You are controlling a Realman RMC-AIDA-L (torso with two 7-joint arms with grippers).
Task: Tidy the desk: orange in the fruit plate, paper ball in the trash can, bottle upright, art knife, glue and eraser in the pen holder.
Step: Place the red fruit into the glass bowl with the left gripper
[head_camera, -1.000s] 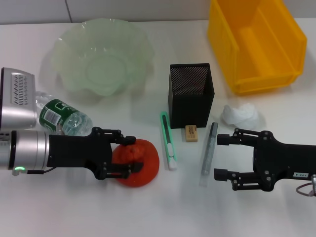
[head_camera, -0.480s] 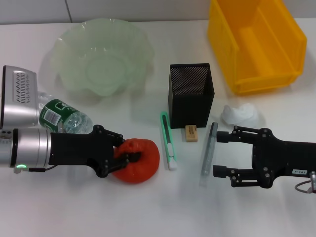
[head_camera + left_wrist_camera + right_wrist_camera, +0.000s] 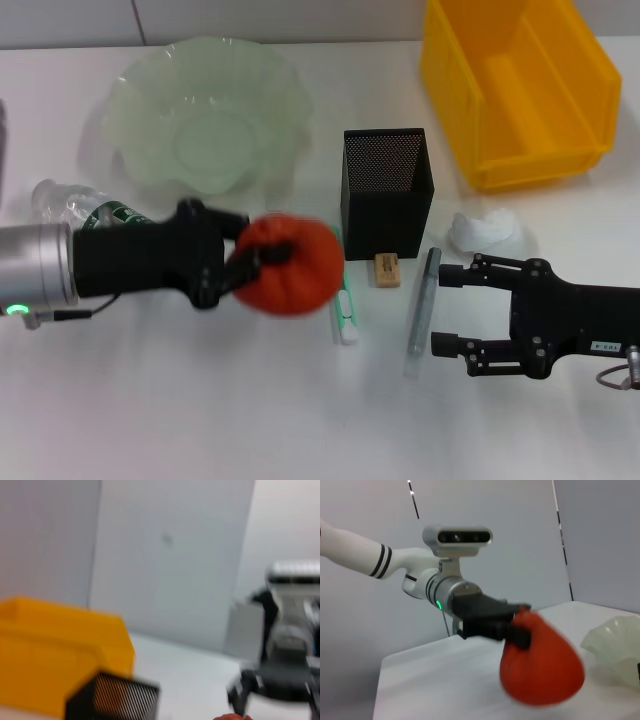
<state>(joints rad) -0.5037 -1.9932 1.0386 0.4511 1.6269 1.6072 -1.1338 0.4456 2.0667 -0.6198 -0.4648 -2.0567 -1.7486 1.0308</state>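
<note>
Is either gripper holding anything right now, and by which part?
The left gripper holds the orange by the knob at its top, lifted off the desk. The right gripper is open and empty, beside the glue.

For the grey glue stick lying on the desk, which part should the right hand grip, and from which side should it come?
Probably the middle of the glue stick, from above. It lies flat, running roughly away from the robot, so fingers closing across its narrow width would fit. The right hand sits open just beside it, while the pen holder stands clear of the stick's middle.

Bare desk (image 3: 300,215) lies between fruit plate (image 3: 205,115) and pen holder (image 3: 388,190).
</note>
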